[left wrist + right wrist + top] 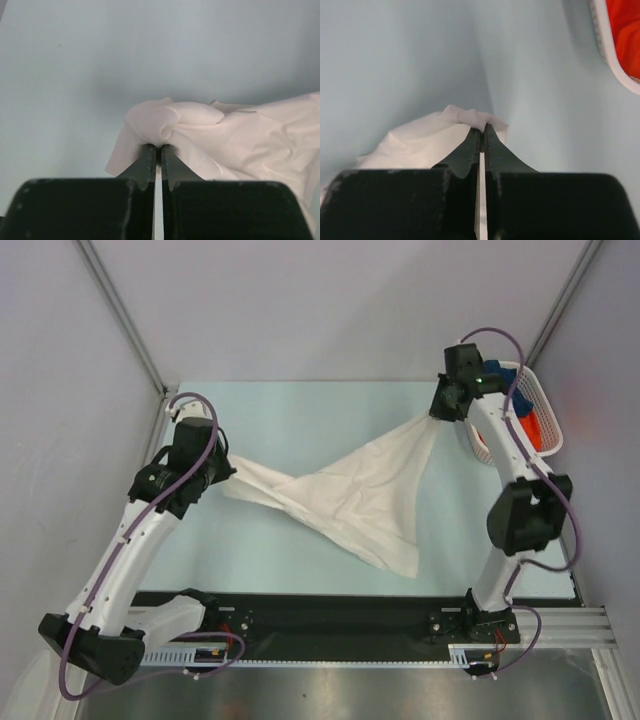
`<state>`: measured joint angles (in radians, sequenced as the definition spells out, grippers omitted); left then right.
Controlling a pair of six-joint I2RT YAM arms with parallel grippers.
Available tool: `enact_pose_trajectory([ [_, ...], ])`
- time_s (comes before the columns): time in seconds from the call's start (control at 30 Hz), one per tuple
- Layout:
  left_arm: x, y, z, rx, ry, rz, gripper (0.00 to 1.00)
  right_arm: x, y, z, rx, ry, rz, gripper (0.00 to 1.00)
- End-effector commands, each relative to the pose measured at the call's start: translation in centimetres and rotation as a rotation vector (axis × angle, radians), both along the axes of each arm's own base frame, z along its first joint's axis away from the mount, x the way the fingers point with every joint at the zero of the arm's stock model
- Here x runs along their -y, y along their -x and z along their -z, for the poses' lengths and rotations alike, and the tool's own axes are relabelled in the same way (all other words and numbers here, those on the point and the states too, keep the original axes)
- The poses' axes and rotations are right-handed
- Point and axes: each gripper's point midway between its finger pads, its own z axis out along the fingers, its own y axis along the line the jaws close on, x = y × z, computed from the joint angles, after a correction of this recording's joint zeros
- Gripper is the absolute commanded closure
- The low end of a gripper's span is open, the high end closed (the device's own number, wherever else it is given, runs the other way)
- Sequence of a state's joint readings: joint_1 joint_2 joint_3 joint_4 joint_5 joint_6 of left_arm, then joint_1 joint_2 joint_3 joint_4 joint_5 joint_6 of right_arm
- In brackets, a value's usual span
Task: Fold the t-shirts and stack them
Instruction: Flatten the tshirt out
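White t-shirt [350, 490] stretched over the tabletop [300, 410]; left jaws closed on one bunched edge, right jaws closed on the far corner beside the basket [552, 412], probably to pull it flat before folding

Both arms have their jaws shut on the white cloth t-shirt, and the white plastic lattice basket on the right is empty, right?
Not empty: the top external view shows orange cloth and dark blue cloth in the white plastic lattice basket. The rest, about the white cloth t-shirt, holds.
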<state>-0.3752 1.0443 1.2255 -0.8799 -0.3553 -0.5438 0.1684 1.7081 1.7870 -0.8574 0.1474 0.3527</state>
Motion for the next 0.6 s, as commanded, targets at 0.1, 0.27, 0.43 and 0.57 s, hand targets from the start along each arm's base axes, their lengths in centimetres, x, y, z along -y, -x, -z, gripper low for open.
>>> enact_pose_trajectory([
  [0.1,-0.1,-2.1,-1.5,0.065,0.009,0.013,0.99,1.8,-9.5,1.3,0.080,0.066,-0.030,1.00],
  [0.27,-2.8,0.6,-0.5,0.061,-0.038,-0.064,0.99,3.6,-13.4,3.7,0.049,0.030,-0.003,1.00],
  [0.43,-2.8,1.8,0.7,0.064,0.004,-0.054,1.00,3.1,-14.4,5.9,0.024,-0.024,-0.041,0.81],
  [0.57,-1.3,1.5,3.9,0.003,0.031,0.008,1.00,2.1,-12.7,6.4,-0.053,-0.043,-0.051,0.29],
])
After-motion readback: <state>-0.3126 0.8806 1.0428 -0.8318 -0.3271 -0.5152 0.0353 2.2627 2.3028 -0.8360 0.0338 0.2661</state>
